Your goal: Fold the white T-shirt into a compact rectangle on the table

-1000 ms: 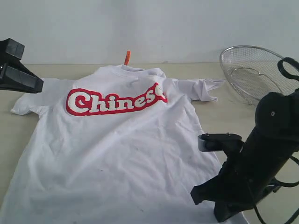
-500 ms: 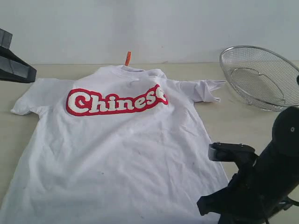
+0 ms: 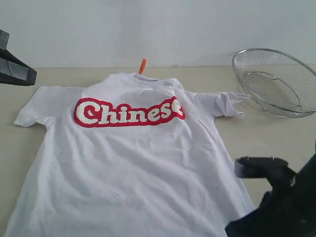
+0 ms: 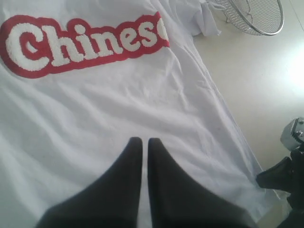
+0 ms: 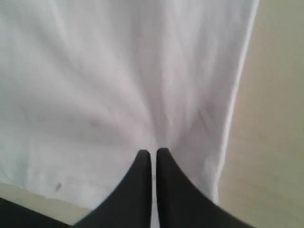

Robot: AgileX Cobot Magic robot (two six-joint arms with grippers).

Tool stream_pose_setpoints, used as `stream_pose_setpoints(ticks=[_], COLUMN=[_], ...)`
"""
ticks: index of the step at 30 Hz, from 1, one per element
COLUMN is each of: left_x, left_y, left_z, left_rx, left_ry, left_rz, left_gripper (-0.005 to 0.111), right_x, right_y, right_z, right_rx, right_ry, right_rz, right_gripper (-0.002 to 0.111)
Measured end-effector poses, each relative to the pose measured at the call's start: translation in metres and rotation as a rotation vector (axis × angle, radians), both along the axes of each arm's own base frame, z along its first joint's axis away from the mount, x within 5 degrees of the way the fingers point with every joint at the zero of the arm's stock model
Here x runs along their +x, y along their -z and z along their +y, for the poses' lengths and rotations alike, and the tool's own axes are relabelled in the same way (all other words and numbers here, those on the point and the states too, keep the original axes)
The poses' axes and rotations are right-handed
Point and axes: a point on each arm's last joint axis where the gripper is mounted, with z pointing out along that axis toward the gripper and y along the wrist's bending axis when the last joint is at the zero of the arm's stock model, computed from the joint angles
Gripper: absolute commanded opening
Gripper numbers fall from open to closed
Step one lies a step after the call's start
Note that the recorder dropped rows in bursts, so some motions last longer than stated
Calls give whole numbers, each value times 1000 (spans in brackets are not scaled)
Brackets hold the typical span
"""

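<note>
The white T-shirt (image 3: 128, 163) is lying spread out, print up, on the table (image 3: 276, 133), and it is drifting toward the wire-mesh basket (image 3: 276, 81). Over the last second its red lettering (image 3: 128, 112) and orange neck tag (image 3: 142, 65) have crept closer to the basket, and its crumpled sleeve (image 3: 229, 103) is now lying near the basket's rim. The right gripper (image 5: 151, 153), fingers together and apparently pinching cloth at the hem on the basket's side, is moving to the right. The left gripper (image 4: 141, 141), fingers together on nothing, is hanging over the shirt. This is probably straightening the shirt; no fold is showing yet.
</note>
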Motion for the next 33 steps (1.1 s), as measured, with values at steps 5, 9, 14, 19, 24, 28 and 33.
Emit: stream_pose_setpoints(ticks=[5, 9, 14, 19, 24, 28, 33], left_x=[0, 0, 0, 0, 1, 2, 2], left_y=[0, 0, 0, 0, 0, -1, -1], left_z=[0, 0, 0, 0, 0, 1, 1], left_rx=[2, 5, 6, 6, 7, 8, 8], left_ry=[3, 7, 4, 4, 0, -6, -6], left_rz=[-2, -6, -11, -11, -15, -22, -22], left_gripper=[5, 5, 5, 5, 5, 5, 5], right_x=[64, 141, 239, 293, 322, 332, 349], right_y=[-51, -83, -63, -44, -21, -13, -47], right_z=[15, 12, 10, 20, 26, 28, 31], right_rx=[71, 82, 67, 81, 93, 95, 123], right_ry=[50, 112, 116, 101, 70, 70, 70], right_rz=[-324, -479, -504, -526, -487, -496, -615], right_gripper=[0, 0, 0, 0, 0, 0, 0])
